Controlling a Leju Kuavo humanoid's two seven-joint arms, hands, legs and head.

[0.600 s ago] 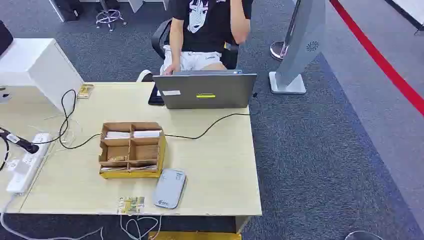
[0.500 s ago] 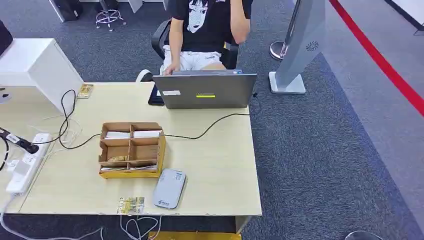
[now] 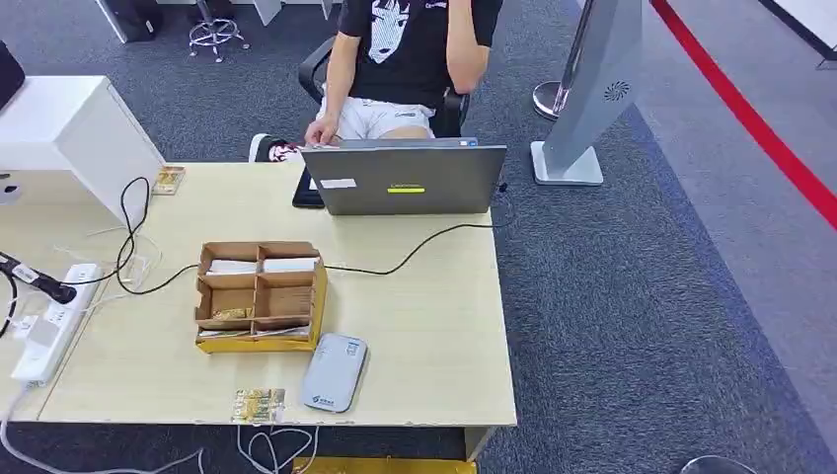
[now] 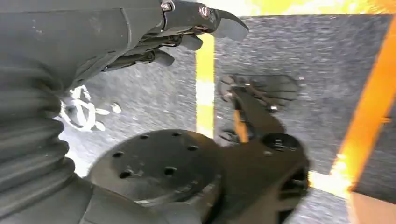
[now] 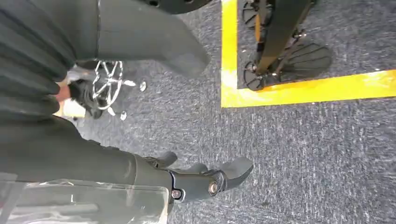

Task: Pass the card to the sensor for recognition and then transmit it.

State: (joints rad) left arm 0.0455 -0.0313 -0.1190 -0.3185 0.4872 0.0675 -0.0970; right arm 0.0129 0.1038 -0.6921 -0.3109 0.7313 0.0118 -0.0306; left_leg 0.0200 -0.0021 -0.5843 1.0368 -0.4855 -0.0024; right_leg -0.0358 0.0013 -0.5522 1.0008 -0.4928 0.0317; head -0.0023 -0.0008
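Observation:
A grey card reader [image 3: 335, 371] lies near the table's front edge, just in front of a cardboard box [image 3: 261, 295] split into several compartments. White cards [image 3: 263, 265] lie in the box's far compartments. A gold-patterned card [image 3: 259, 403] rests at the front edge, left of the reader. My left hand [image 4: 182, 32] hangs over the carpet, fingers apart, holding nothing. My right hand [image 5: 198, 179] also hangs low above the carpet, its thumb and fingers spread with nothing between them.
A person [image 3: 410, 49] sits behind an open laptop [image 3: 403, 178] at the table's far edge. A black cable [image 3: 415, 247] crosses the tabletop [image 3: 434, 336]. A power strip [image 3: 44, 336] lies at the left, beside a white cabinet [image 3: 69, 133]. Another gold card [image 3: 168, 180] lies far left.
The person behind the laptop has shifted, their hand moving left along the laptop's lid. The things on the table stay where they were.

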